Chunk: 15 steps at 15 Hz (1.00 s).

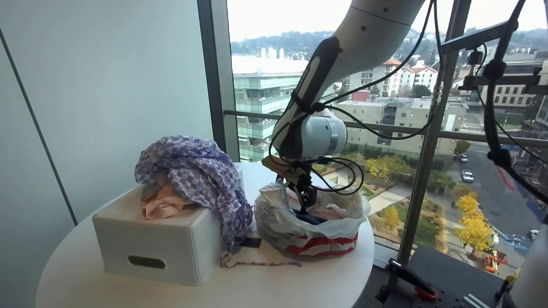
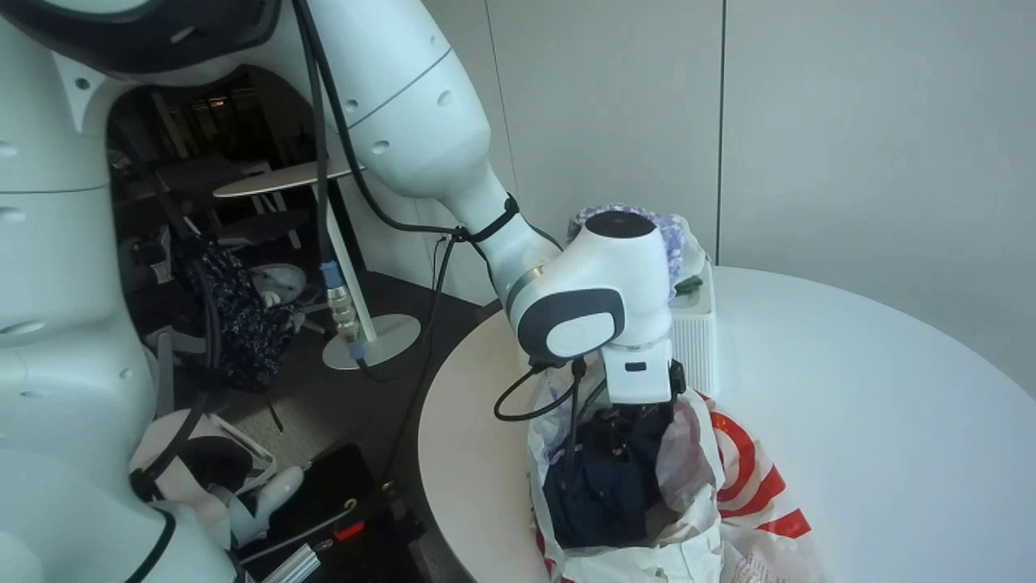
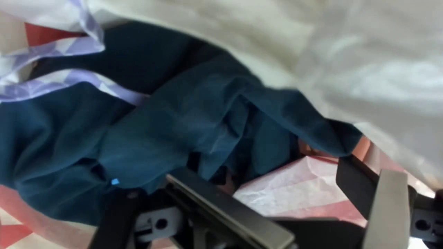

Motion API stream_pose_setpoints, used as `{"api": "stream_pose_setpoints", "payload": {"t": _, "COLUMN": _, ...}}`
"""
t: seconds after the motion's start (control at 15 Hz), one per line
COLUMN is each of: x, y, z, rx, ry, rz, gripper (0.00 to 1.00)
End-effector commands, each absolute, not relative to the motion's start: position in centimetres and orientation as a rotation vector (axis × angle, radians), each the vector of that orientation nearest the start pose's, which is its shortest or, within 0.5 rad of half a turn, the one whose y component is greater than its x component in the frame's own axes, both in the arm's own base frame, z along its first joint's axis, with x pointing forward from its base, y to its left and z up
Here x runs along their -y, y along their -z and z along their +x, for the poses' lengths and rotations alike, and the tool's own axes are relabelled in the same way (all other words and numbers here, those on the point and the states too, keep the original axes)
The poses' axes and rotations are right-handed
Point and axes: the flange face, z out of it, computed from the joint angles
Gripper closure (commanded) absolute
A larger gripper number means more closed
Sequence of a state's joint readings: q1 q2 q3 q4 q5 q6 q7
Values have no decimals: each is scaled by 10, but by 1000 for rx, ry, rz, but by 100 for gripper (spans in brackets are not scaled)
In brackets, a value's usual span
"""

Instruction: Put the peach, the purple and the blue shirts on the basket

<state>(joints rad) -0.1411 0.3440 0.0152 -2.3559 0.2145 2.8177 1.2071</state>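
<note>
The basket, a white box point(image 1: 141, 235) with a handle slot, stands on the table. On its flat top lies the peach shirt point(image 1: 165, 204), partly under the purple checked shirt point(image 1: 201, 171), which drapes down the side toward the bag. In the wrist view a checked strap point(image 3: 65, 77) runs across the blue shirt point(image 3: 155, 135). That dark navy garment point(image 2: 599, 494) is bunched inside the plastic bag. My gripper point(image 3: 263, 169) points down into the bag, jaws wide apart, with the navy cloth beside and beyond its fingertips. Striped bag plastic shows between the fingers; nothing is gripped.
The white plastic bag point(image 1: 317, 239) with red stripes stands close beside the box, its rim around my gripper. A bag flap point(image 2: 753, 478) spreads onto the round table point(image 2: 874, 421). Some dark green cloth point(image 2: 688, 285) sits on the box. Windows and a wall border the table.
</note>
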Motion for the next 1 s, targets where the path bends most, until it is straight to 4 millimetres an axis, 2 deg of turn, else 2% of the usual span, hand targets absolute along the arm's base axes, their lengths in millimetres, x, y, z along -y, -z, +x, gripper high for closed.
{"api": "stream_pose_setpoints", "payload": {"t": 0.0, "x": 78, "y": -201, "z": 508, "rx": -2084, "ry": 52, "rz": -2257, "gripper": 0}}
{"api": "stream_pose_setpoints", "payload": {"t": 0.2, "x": 66, "y": -199, "z": 501, "rx": -2022, "ry": 21, "rz": -2372, "gripper": 0}}
{"api": "stream_pose_setpoints", "payload": {"t": 0.53, "x": 39, "y": -189, "z": 508, "rx": -1940, "ry": -92, "rz": -2497, "gripper": 0}}
{"api": "stream_pose_setpoints", "payload": {"t": 0.93, "x": 39, "y": -161, "z": 521, "rx": -2026, "ry": -176, "rz": -2576, "gripper": 0}}
